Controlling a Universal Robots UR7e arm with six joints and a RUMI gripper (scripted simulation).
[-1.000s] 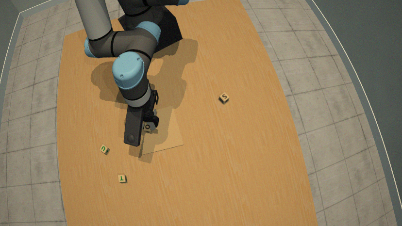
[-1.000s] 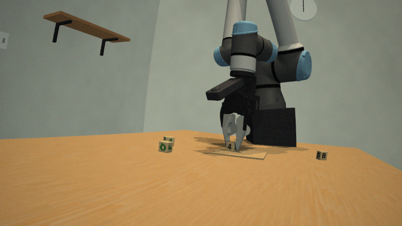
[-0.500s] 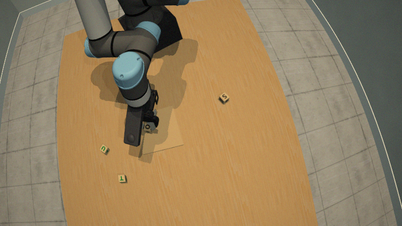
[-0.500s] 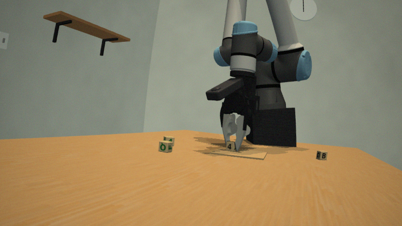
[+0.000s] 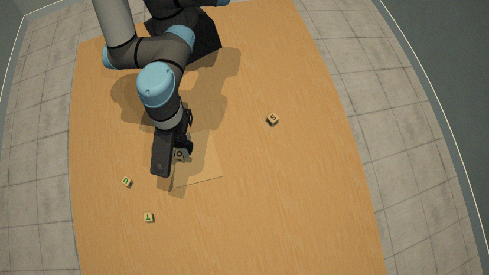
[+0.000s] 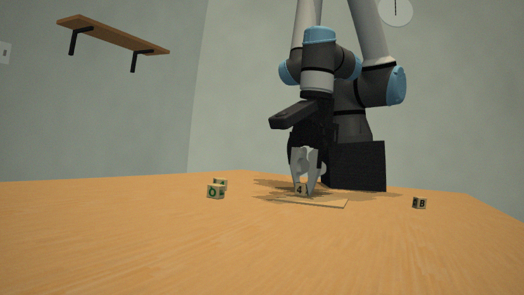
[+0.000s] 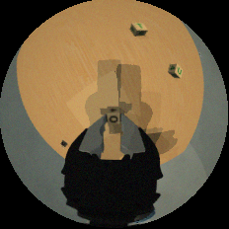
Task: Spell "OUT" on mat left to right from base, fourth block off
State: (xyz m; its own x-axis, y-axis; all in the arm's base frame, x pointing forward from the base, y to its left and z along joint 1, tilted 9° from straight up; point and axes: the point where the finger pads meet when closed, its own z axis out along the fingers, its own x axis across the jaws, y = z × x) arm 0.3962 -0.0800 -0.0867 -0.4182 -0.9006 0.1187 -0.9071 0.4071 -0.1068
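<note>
Pincer (image 6: 304, 189) clamps the O block (image 5: 179, 154) between its fingertips; block seemingly resting on the mat (image 5: 208, 170).

O block (image 5: 178, 154) partly hidden by tool (image 5: 182, 150); arm (image 5: 113, 20) cut off at top edge.

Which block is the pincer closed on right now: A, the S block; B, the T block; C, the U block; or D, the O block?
D: the pincer is shut on the O block over the mat, while the U block, T block and S block lie apart on the table, off the mat.
</note>
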